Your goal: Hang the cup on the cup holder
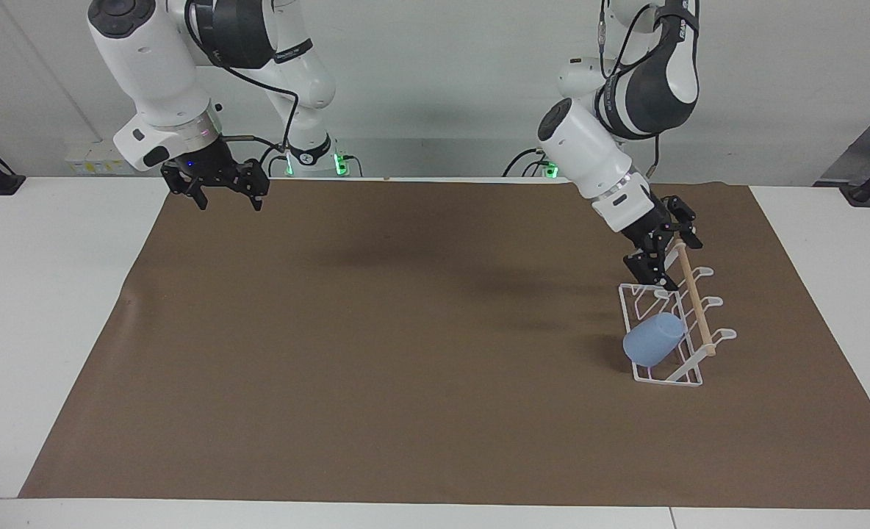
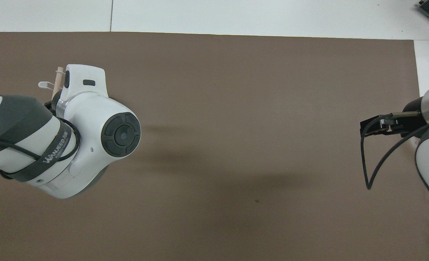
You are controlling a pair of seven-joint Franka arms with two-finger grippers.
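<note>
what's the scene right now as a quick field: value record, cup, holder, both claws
cup: light-blue cup tilted on a prong of the cup holder, at the holder's end farther from the robots, free of any claw
cup holder: white wire cup holder with a wooden dowel across its top, standing on the brown mat toward the left arm's end of the table
left claw: left claw open and holding nothing, raised over the holder's middle
right claw: right claw open, holding nothing, waiting over the mat's side at the right arm's end
task state: cup appears hung
</note>
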